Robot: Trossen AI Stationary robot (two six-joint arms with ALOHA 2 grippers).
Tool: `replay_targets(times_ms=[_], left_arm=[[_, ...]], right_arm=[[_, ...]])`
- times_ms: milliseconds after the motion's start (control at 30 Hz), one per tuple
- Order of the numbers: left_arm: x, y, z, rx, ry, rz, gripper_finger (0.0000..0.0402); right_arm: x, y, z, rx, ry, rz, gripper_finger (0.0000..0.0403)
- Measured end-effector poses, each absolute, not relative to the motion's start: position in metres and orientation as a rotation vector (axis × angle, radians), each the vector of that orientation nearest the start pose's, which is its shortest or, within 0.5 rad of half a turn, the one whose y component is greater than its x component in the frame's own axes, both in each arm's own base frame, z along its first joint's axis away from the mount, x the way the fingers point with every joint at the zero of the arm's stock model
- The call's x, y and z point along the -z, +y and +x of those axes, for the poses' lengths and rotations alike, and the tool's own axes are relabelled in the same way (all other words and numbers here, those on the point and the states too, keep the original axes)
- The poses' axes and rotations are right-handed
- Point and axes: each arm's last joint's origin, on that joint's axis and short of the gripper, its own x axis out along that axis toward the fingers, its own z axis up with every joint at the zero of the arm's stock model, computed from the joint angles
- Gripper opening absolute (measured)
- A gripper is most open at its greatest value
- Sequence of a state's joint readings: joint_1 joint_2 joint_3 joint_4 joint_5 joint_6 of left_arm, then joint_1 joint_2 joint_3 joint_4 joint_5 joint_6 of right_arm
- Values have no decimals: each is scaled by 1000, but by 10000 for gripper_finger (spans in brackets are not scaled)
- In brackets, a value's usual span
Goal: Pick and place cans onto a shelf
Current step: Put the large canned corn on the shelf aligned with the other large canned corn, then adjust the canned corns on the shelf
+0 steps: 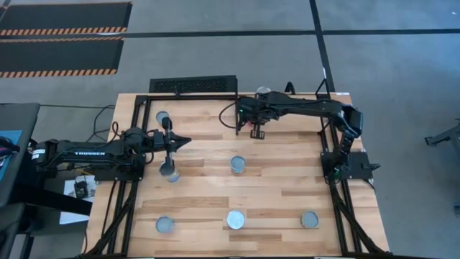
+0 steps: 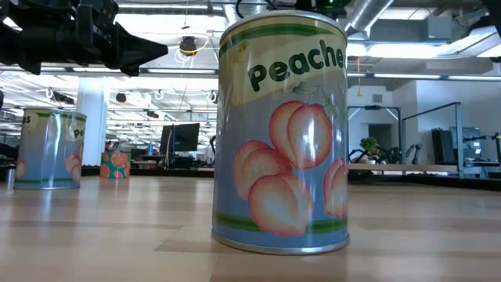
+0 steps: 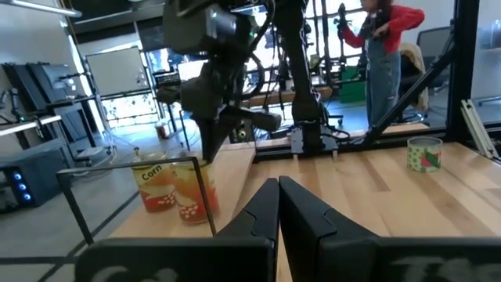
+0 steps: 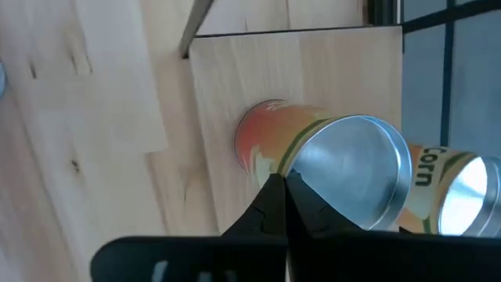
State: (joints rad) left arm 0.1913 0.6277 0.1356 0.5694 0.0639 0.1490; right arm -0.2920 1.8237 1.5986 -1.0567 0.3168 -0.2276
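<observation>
Two orange-labelled corn cans (image 4: 313,149) (image 4: 458,196) stand upright on the shelf's wooden board (image 4: 227,78) at the table's far side. They also show inside the wire frame (image 3: 196,168) in the left wrist view (image 3: 168,188). My right gripper (image 4: 283,186) is shut just above them, pointing down; it also shows in the high view (image 1: 248,119). My left gripper (image 3: 278,188) is shut and empty above the table's left part (image 1: 181,142), pointing right. Other cans stand on their bases on the table (image 1: 169,173) (image 1: 238,165) (image 1: 236,219). My right gripper's shut fingertips (image 4: 274,192) stand at the rim of the nearer corn can's silver lid (image 4: 313,168), coming from above. I cannot tell whether they touch it.
More cans stand at the far left (image 1: 162,117), near left (image 1: 164,225), near right (image 1: 310,219) and far edge (image 1: 263,92). A peaches can (image 2: 282,133) fills the low view and another (image 2: 51,149) stands left. A person (image 3: 383,47) is beyond the table.
</observation>
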Motion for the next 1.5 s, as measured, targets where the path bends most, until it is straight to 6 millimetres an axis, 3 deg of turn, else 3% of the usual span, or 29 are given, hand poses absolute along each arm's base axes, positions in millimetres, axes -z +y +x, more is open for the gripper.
replay_targets(times_ms=[667,1100,1300,1400,1500], left_arm=[[-204,26,145,-133,-72,154,1],[-204,26,145,-133,-72,152,1],[-203,26,145,-132,-67,151,1],[-203,26,145,-131,-65,151,1],[-203,26,145,-131,-65,151,1]], right_arm=[[-273,-127,345,337,1329,-184,11],[-276,-129,348,397,1289,-214,87],[-317,-111,335,434,1149,-308,90],[-338,-105,319,449,1083,-291,57],[-346,-109,298,471,1045,-231,13]])
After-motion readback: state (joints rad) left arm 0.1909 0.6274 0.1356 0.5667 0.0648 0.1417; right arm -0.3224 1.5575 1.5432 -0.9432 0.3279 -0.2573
